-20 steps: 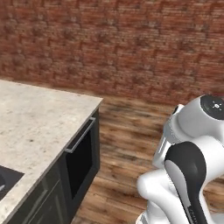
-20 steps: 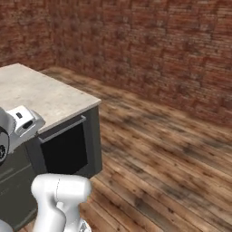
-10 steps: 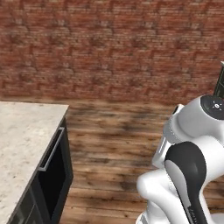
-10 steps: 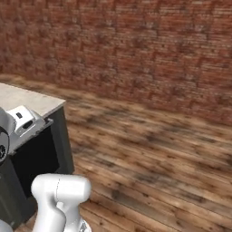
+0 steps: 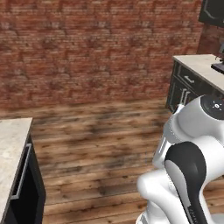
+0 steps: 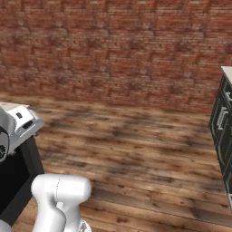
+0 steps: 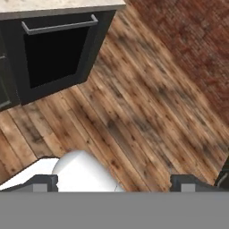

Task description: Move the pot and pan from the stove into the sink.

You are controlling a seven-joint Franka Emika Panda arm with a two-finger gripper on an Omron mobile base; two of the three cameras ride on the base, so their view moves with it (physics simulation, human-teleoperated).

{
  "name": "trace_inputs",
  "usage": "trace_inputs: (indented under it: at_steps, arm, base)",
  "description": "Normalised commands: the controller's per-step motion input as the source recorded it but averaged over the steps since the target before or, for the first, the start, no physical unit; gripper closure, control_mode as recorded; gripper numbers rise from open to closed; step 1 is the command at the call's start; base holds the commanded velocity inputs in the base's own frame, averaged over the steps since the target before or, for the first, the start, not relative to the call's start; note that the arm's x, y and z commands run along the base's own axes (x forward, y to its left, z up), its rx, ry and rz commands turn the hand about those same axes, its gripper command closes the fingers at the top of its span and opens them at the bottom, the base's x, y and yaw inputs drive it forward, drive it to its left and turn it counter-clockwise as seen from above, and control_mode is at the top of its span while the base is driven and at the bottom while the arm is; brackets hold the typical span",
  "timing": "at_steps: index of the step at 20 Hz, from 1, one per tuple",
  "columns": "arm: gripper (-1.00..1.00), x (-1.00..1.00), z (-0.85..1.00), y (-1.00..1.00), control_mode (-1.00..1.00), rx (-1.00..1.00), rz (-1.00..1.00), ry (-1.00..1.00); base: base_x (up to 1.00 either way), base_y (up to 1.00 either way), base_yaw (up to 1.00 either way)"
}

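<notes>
Gripper (image 7: 115, 183): one; jaws released and spread wide, nothing between them
Fingertips (image 7: 44, 182): two, dark, at the bottom of the hand view, well apart
Pot, pan, stove, sink: location cannot be told from these views
Arm (image 5: 188, 175): one, white with dark joints; lower right of the left base view, lower left of the right base view (image 6: 59, 195)
Floor (image 5: 100, 144): brown wood planks, bare across the middle of both base views; in the hand view the planks run diagonally (image 7: 147, 112)
Wall (image 5: 87, 48): one red-brown brick wall across the back of both base views; in the hand view it sits at the upper right (image 7: 197, 49)
Near counter (image 5: 11, 148): one, pale speckled stone top, at the left edge of the left base view
Near cabinet (image 5: 34, 192): one, dark, directly under the near counter; the hand view shows its dark front below the pale top edge (image 7: 53, 58)
Bar handle (image 7: 60, 24): one, grey, horizontal, just under the top edge of the near cabinet front; the same handle appears in the left base view (image 5: 19, 177)
Far counter (image 5: 201, 65): one, pale top, at the right of the left base view, near the wall
Far cabinet (image 5: 186, 87): one, dark, under the far counter, with small pale handles too small to count; it also stands at the right edge of the right base view (image 6: 222, 131)
Dark box (image 5: 213, 11): one, at the upper right corner of the left base view, above the far counter; kind cannot be told
</notes>
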Motion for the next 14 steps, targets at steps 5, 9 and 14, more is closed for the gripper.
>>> trace_inputs:
  at_steps: [5,9,14]
  arm:
    - [-1.0,0.0,0.0,0.0,1.0,0.0,0.0,0.0]
    - [-1.0,0.0,0.0,0.0,1.0,0.0,0.0,0.0]
    - [-1.0,0.0,0.0,0.0,1.0,0.0,0.0,0.0]
  base:
    - [0.07,0.08,-0.45]
    - [0.08,0.07,-0.45]
    - [0.09,0.06,-0.44]
